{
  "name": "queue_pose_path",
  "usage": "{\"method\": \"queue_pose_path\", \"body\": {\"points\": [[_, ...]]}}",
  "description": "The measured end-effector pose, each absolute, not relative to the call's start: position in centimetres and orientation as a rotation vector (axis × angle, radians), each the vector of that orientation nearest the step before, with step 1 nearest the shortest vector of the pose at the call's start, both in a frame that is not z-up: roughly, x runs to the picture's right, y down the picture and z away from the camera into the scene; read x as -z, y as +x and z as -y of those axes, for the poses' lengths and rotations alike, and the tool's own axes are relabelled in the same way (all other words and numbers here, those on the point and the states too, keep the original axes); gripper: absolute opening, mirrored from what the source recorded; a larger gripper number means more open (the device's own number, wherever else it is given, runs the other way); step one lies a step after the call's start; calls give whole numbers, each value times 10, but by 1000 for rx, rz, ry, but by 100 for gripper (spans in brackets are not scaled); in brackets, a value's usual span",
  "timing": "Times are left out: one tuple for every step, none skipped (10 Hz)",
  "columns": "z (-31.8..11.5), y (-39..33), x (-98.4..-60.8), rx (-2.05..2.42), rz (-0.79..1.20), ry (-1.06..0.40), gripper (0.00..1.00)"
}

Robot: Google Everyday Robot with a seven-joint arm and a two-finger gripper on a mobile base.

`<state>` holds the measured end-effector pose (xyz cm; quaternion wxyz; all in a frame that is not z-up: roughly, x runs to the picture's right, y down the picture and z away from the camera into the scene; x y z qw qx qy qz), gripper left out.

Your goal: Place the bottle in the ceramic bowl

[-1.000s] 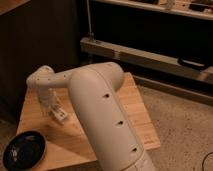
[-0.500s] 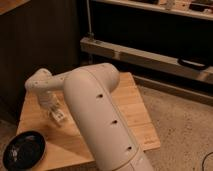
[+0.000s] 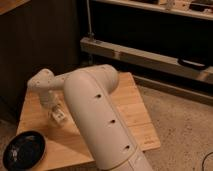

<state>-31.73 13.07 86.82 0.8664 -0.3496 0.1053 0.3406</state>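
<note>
The gripper hangs from a stubby white wrist at the left, pointing down, its tip low over the wooden counter. How the jaws stand cannot be told: their tip merges with a small pale shape.

That shape, slim and whitish, is the bottle. It is right at the jaws, down by the counter's surface. Whether it is pinched or only touched cannot be told.

The ceramic bowl is apart from the jaws, lower and to the left of them in the picture, nearer the camera. It sits at the counter's near left corner. It is round, shallow and plate-like, glossy black with a faint bluish sheen along its rim.

The counter is a pale board of jointed planks with a smooth matte face and straight edges. It runs out from under the jaws to the right and toward the back.

To the right of the jaws the arm fills the middle of the view. It is a thick, smooth, off-white tube with a rounded elbow and a row of small dark round holes along its side.

Far beyond the jaws, a long grey metal ledge crosses below a dark recess. The floor to the right is pale and speckled.
</note>
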Motion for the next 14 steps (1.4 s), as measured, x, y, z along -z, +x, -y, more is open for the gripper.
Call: {"method": "queue_pose_path", "body": {"points": [[-132, -316, -871, -722, -251, -745, 42], [-133, -318, -870, -726, -255, -755, 31], [-132, -315, -870, -734, -257, -759, 22], [-128, -314, -866, -737, -251, -765, 9], [-127, -314, -860, -738, -237, -773, 3], [-121, -312, -854, -747, -216, -776, 0], [-107, -306, -835, -752, -191, -766, 0], [-103, -307, -820, -744, -171, -759, 0], [-96, -308, -801, -738, -145, -753, 0], [-87, -306, -776, -732, -110, -745, 0], [-82, -309, -747, -718, -61, -745, 0], [-84, -317, -724, -696, -15, -754, 0], [-91, -329, -700, -665, 43, -772, 0], [-98, -339, -683, -637, 86, -786, 0]]}}
